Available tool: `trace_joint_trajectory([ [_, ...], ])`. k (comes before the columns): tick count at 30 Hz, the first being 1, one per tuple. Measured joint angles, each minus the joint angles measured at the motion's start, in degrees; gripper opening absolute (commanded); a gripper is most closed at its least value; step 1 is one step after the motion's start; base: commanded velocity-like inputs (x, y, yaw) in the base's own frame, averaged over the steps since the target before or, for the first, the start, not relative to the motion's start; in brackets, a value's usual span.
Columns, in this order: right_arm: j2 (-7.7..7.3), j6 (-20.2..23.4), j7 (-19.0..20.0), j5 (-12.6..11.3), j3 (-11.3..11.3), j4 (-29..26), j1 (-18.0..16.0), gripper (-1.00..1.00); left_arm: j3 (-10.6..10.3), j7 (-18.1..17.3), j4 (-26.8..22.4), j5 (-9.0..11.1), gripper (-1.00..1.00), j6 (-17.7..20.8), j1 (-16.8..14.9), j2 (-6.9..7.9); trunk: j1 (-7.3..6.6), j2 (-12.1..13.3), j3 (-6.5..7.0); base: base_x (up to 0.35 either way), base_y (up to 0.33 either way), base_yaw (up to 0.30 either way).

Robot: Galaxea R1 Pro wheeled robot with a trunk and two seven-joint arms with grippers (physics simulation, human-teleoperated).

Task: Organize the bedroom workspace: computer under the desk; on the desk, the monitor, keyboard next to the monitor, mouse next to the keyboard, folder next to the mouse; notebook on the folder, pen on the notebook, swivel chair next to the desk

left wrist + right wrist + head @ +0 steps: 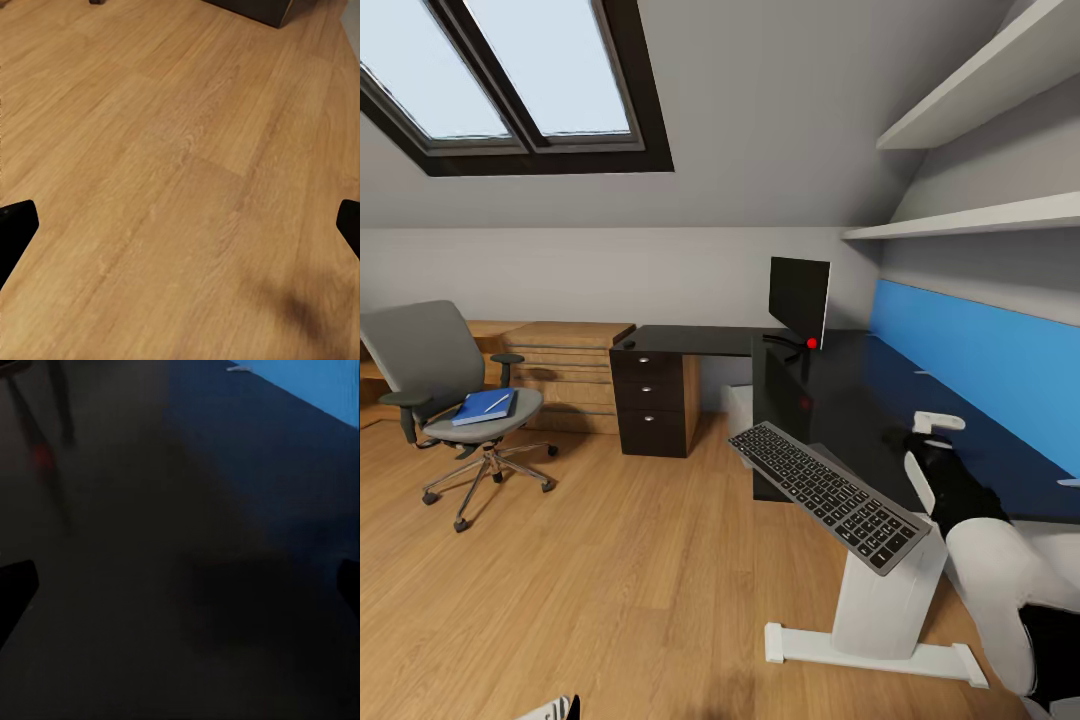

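**A:** What's on my head feed, starting at the left?

**B:** At the left middle I see the swivel chair [445, 385] on the wood floor [610, 580]. The blue folder [482, 407] lies on its seat, with a thin white pen [497, 402] on top of it. I cannot make out the notebook.

**A:** And toward the centre?

**B:** A black drawer unit [653, 402] sits under the desk [840, 395]. A tiny dark mouse [629, 344] rests on the desk's left end. The monitor [799, 299] stands upright at the inner corner. The keyboard [826, 494] lies tilted at the near edge, overhanging it above the white pedestal leg [885, 605]. A pale box, perhaps the computer [738, 408], shows below the desk.

**A:** My grippers?

**B:** My left gripper [180, 225] hangs over bare floor, jaws spread wide with nothing between them. At the right, my right gripper [180, 585] hovers over the glossy desktop beside the blue wall panel [985, 370], jaws likewise wide apart.
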Motion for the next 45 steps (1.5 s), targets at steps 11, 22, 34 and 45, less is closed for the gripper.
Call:
trace_joint_trajectory([
  [11,0.23,10.28,0.20,-13.41,-1.00,-29.98,15.83,1.00,0.00,-0.03,0.35,0.00,1.00,0.07,-0.02,-0.12,0.00,0.00,0.00,0.000,0.000,0.000],
  [22,0.83,11.35,0.13,-32.47,-1.57,-35.16,21.80,1.00,-0.10,0.04,0.95,-0.33,1.00,-0.11,0.18,-1.77,0.00,0.00,0.00,0.000,0.000,0.000],
  [34,3.90,11.05,1.25,-29.24,-1.42,-36.58,22.14,1.00,-0.05,0.04,1.16,-0.29,1.00,-0.10,0.20,-3.02,0.00,0.00,0.00,0.000,0.000,0.000],
  [45,3.94,11.03,1.43,-29.19,-1.46,-36.65,22.15,1.00,-0.09,0.05,1.17,-0.26,1.00,-0.10,0.20,-3.01,0.00,0.00,0.00,0.000,0.000,0.000],
])
